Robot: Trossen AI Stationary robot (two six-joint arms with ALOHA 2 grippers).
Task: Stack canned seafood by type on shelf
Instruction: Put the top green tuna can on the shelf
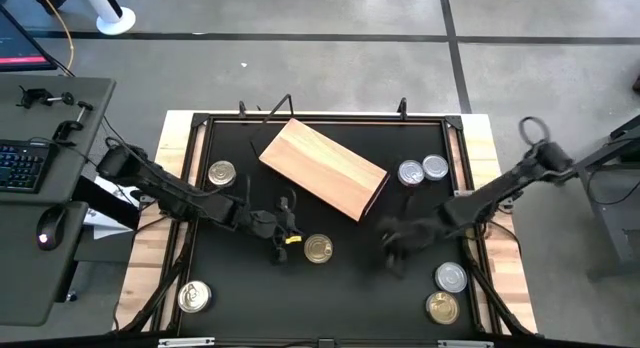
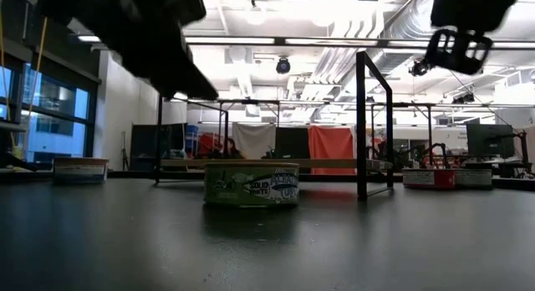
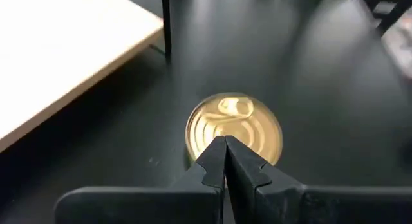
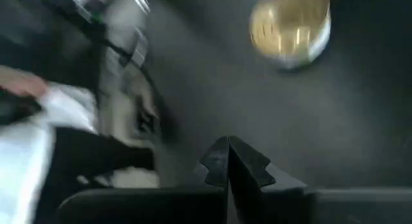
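The light wooden shelf [image 1: 325,168] stands askew on its black legs on the black table, toward its far side. A gold-lidded tin [image 1: 318,249] stands on the table near the middle; it also shows in the left wrist view [image 3: 234,124] and the low view [image 2: 251,184]. My left gripper [image 1: 288,238] is shut and empty, just left of this tin, its fingertips [image 3: 224,143] pointing at it from a little above. My right gripper [image 1: 388,246] is shut and empty to the tin's right; its wrist view [image 4: 228,147] shows the same tin [image 4: 290,28] farther off.
Other tins stand on the table: a gold one [image 1: 222,173] at the far left, one [image 1: 194,296] at the near left, two silver ones [image 1: 423,171] right of the shelf, and a silver one [image 1: 451,278] and a gold one [image 1: 442,307] at the near right.
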